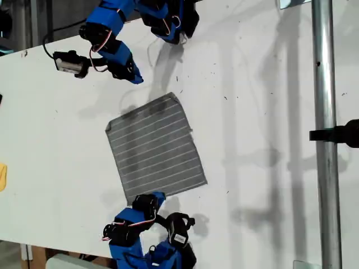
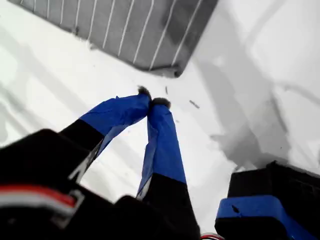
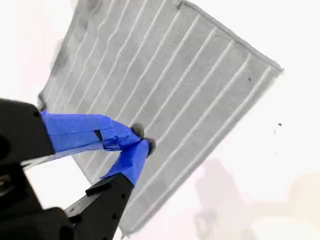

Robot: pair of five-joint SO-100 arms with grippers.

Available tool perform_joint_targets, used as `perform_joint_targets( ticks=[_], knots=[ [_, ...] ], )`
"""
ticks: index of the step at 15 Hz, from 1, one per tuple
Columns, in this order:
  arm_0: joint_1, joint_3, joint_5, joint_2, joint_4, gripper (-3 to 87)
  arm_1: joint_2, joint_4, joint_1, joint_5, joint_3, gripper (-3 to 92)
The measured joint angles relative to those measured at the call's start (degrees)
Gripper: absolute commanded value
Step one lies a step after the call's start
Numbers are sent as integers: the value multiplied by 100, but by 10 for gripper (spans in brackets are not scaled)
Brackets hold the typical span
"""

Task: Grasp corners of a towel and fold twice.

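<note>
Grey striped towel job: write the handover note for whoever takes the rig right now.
My first gripper: shut, empty, over bare white table, just short of one towel corner.
My second gripper: shut, empty, above the cloth; not touching it.
The square grey towel with thin white stripes lies flat and unfolded between the two arms.
Done: no corner grasped, no fold made.
Left: open the grippers, grasp corners, fold twice.

A lab or workshop bench. I work on a bare white table (image 1: 263, 112), scuffed and specked. A metal pole (image 1: 325, 140) with a black clamp (image 1: 339, 134) stands at the exterior view's right. Loose cables (image 1: 53, 47) trail off my arms; wooden framing shows under the table's edge
</note>
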Motion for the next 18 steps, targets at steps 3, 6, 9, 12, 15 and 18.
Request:
perform_joint_targets(
  ticks=[3, 6, 9, 12, 15, 18],
  knots=[
    [545, 1072, -483, 1600, 9, -1, 1011, 448, -729, 448, 149, 46],
    [870, 1872, -791, 2742, 18, -11, 1477, 580, -1160, 483, 229, 161],
    [888, 2021, -826, 2900, 44, 25, 1362, 562, -1107, 97, 264, 248],
    [896, 2021, -896, 2575, 9, 19, 650, 70, -765, -809, 861, 258],
    [896, 2021, -940, 2048, -132, 14, -88, -1204, -378, -1336, 2039, 255],
    [896, 2021, -940, 1714, -264, 12, -835, -2294, -290, -1415, 2347, 265]
  ],
)
